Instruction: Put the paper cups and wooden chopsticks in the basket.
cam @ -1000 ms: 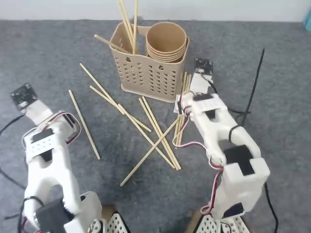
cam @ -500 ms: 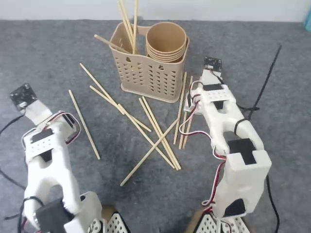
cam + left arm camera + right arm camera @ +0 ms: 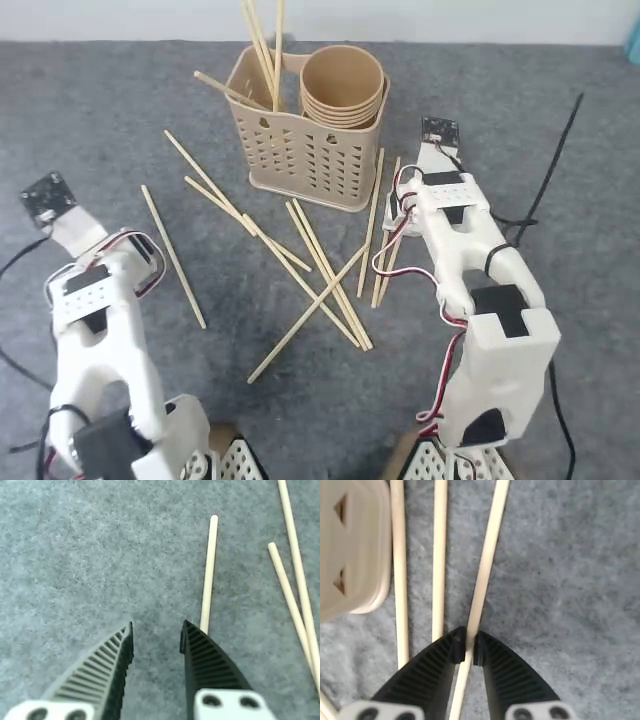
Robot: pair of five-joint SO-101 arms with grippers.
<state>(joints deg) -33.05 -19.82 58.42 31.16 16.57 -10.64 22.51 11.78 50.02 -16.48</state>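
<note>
Right gripper [image 3: 468,649] farther from basket [image 3: 350,545], tight around chopstick [image 3: 487,560].

I count one basket [image 3: 300,155], one stack of paper cups [image 3: 343,85] whose number I can't tell, about four standing wooden chopsticks [image 3: 278,50], and roughly ten loose wooden chopsticks [image 3: 173,257] on the carpet [image 3: 100,110].

Matt wooden chopsticks [image 3: 486,555]; smooth plastic basket [image 3: 300,160]; fuzzy carpet [image 3: 100,120].

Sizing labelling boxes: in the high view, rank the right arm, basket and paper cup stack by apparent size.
1. right arm
2. basket
3. paper cup stack
The arm stands nearer the camera, so its lead may be partly nearness.
</note>
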